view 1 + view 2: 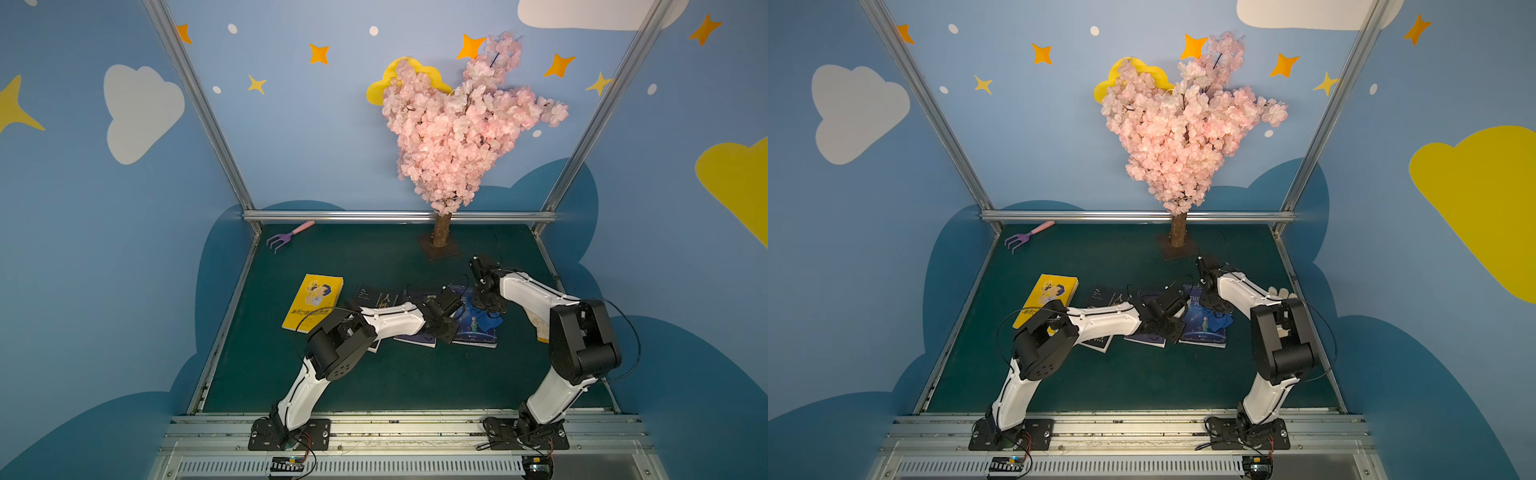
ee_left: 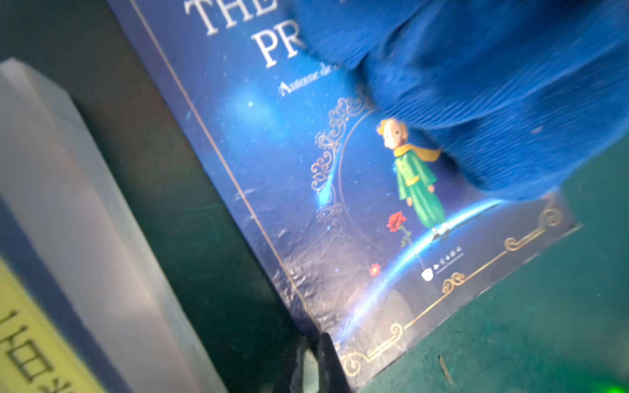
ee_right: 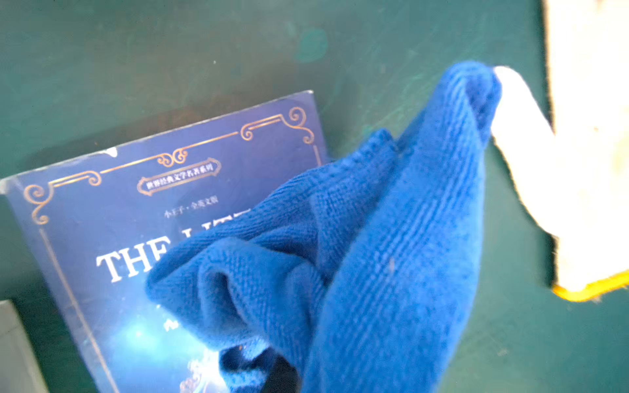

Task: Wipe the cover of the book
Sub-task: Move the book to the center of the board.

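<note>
The blue book (image 1: 478, 332) lies flat on the green table (image 1: 374, 382), at the right arm's end of a row of books and well apart from the yellow book (image 1: 313, 301). The right gripper (image 1: 489, 311) is clamped on a bunched blue cloth (image 3: 391, 255), which drapes onto the cover (hiding part of the title). The left gripper (image 2: 311, 369) has its jaws nearly together at the book's near spine corner; whether it pinches the cover I cannot tell. A white glove (image 3: 585, 170) lies near the cloth.

Green tabletop (image 1: 374, 374): books (image 1: 478, 332), rake (image 1: 286, 237), glove (image 3: 585, 153) (and tree (image 1: 441, 235))
</note>
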You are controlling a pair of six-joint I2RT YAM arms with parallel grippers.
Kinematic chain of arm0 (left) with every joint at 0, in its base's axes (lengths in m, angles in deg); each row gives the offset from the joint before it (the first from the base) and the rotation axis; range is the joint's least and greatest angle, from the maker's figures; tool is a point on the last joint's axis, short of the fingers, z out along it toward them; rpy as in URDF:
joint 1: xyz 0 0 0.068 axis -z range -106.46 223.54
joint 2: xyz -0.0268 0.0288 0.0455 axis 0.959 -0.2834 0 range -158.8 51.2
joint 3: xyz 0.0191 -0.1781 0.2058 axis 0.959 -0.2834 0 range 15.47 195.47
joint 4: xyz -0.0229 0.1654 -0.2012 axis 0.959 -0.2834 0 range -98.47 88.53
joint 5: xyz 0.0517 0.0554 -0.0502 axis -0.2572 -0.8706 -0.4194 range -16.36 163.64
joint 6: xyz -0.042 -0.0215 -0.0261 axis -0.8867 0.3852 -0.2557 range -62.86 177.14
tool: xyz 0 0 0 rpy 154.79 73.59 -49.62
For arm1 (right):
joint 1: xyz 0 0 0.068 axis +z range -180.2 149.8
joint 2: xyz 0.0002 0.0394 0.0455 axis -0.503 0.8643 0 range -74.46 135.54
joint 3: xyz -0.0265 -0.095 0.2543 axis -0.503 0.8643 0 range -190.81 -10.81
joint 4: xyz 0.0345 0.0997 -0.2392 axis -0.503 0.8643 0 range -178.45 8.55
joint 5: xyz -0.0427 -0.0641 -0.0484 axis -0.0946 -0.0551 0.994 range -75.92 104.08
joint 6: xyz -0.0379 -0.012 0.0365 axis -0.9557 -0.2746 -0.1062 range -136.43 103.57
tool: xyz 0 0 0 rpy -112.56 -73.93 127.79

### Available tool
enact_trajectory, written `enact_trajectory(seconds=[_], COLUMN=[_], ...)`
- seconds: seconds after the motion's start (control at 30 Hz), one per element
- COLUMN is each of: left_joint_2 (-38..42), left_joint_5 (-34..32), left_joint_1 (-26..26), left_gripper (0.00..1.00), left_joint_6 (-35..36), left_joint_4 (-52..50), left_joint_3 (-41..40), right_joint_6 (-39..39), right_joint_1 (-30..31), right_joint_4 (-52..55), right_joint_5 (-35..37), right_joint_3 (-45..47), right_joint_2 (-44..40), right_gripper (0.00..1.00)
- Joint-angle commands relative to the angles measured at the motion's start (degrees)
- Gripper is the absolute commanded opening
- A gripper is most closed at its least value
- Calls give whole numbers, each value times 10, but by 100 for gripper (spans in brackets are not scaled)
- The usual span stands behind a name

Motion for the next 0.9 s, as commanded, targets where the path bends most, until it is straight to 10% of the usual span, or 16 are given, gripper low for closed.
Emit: enact_trajectory(seconds=[0.0, 0.6, 0.87], left_joint_2=[37, 337, 333], left_joint_5=[-18, -41, -31], left_joint_1=[-5, -202, -302], left_gripper=[14, 33, 66], left_joint_6=[-28, -69, -67], left_joint_4=[-83, -98, -37], left_joint_3=[-12, -231, -313], right_joint_6=[16, 2, -20], right_joint_1=[10, 108, 152], right_joint_4=[-10, -33, -53], right_joint_5=[31, 139, 163], right_joint_3=[12, 43, 33], right_joint_2=[-37, -133, -113], right_gripper=[0, 0, 0])
